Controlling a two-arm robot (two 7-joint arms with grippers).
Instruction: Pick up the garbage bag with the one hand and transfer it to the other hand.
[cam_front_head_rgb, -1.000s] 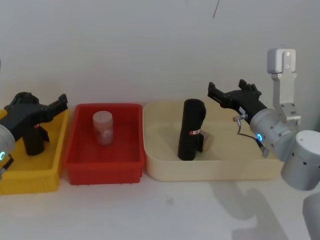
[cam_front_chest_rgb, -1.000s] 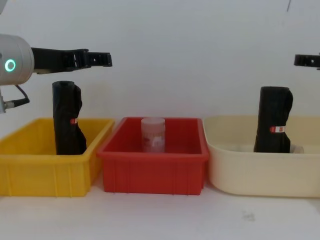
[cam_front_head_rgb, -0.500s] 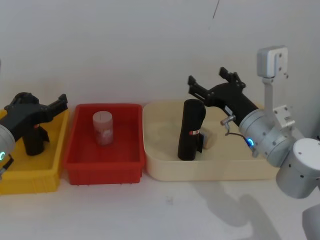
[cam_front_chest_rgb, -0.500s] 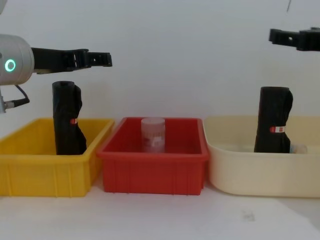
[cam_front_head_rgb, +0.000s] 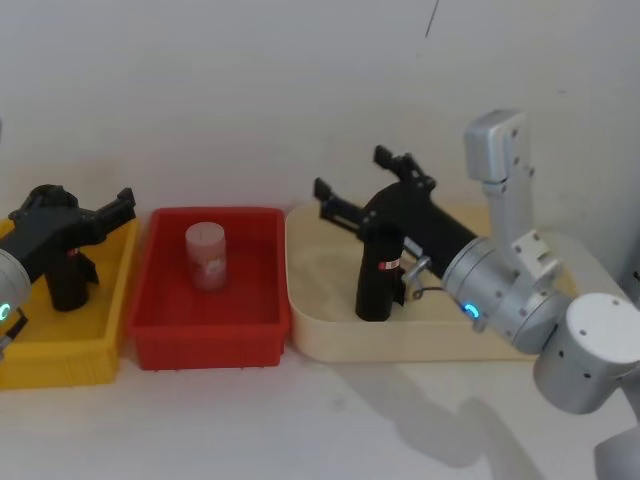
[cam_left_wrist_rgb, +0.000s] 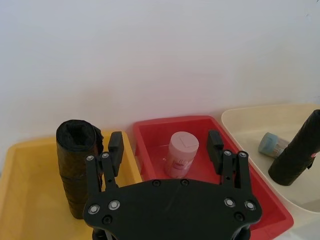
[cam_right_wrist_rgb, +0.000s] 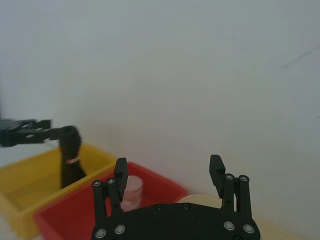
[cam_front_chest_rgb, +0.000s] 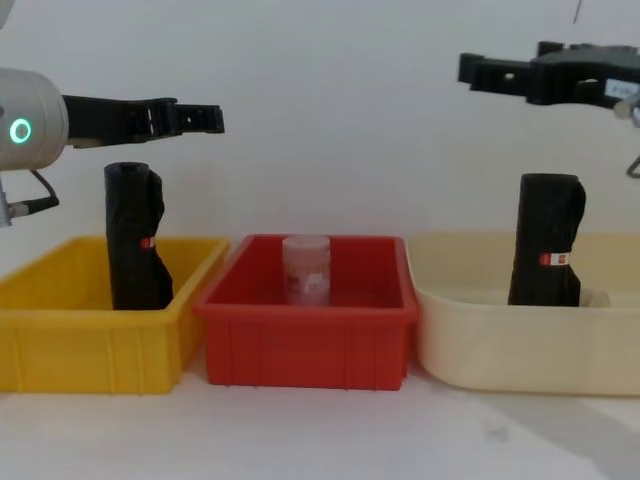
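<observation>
Jaws of both hands are wide apart and hold nothing. The right gripper (cam_front_chest_rgb: 500, 74) hangs high above the bag (cam_front_chest_rgb: 546, 240), which stands upright in the cream bin (cam_front_chest_rgb: 500, 340). The left gripper (cam_front_chest_rgb: 195, 118) hovers over the yellow bin (cam_front_chest_rgb: 90, 340).

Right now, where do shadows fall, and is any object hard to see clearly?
Head view: the right arm casts a soft shadow on the table before the cream bin. Left wrist view: the small bluish container in that bin looks blurred.
</observation>
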